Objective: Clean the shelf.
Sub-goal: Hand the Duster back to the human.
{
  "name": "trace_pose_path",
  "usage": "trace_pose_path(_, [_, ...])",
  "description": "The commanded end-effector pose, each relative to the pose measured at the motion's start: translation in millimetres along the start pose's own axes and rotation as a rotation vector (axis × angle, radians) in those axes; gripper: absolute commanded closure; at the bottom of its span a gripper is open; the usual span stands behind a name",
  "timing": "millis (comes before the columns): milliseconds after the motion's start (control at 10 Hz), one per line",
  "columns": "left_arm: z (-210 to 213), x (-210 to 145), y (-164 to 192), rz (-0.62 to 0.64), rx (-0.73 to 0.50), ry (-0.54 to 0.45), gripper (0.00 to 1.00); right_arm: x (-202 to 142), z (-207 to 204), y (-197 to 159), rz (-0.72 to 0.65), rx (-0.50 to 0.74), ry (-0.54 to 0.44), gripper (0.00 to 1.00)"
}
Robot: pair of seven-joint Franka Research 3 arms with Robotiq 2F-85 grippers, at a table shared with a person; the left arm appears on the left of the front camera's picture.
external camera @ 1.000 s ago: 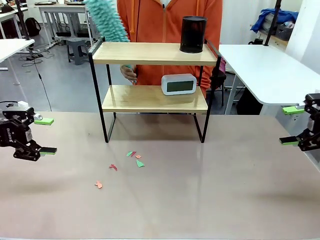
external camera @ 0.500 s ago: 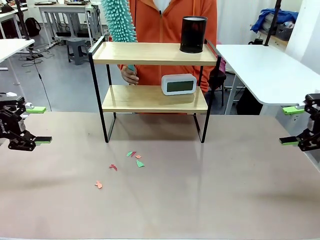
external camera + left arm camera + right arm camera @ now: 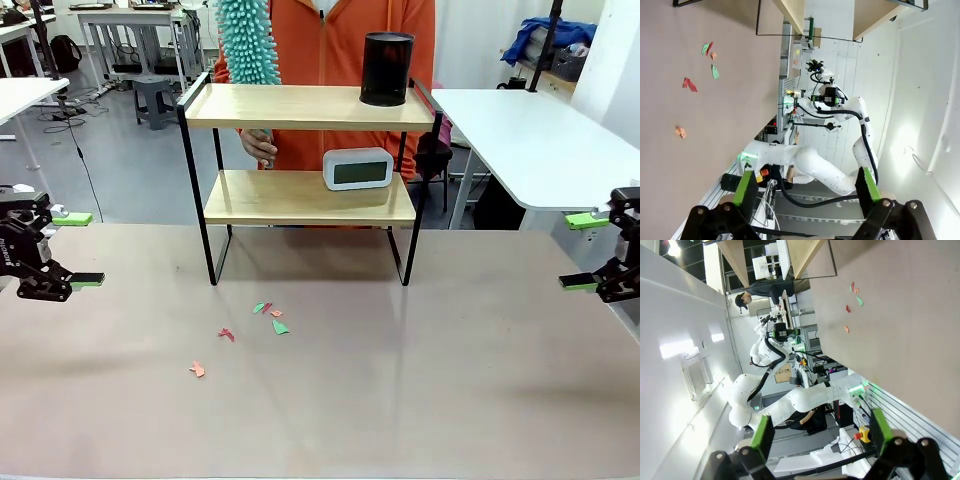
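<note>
Green pads on the left gripper (image 3: 70, 250) stand wide apart with nothing between them; it hangs at the left edge of the table (image 3: 420, 400), touching nothing. The right gripper (image 3: 585, 252) at the right edge is the same, fingers spread and empty. Both are well apart from the shelf (image 3: 308, 150), which stands at the far middle of the table. A black cylinder (image 3: 386, 68) stands on its top board and a small clock (image 3: 357, 168) on the lower one. Behind it, a person's hand (image 3: 259, 148) holds a teal duster (image 3: 247, 40) upright above the top board's left end. Paper scraps (image 3: 270, 315) lie on the table near the shelf.
</note>
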State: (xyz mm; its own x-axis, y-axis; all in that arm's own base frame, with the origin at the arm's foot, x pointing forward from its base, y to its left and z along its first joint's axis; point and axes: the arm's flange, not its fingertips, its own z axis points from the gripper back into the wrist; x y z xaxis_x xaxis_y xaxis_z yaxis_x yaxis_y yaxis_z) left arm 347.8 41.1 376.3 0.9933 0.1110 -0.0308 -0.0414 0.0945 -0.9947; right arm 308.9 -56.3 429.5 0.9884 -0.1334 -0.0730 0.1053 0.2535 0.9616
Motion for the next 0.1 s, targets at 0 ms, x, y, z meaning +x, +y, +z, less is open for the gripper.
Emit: trace_pose_path(0, [-2.8, -2.8, -2.4, 0.003, -0.011, -0.008, 0.0, -3.3, 1.6, 0.5, 0.001, -0.006, 0.007, 0.0])
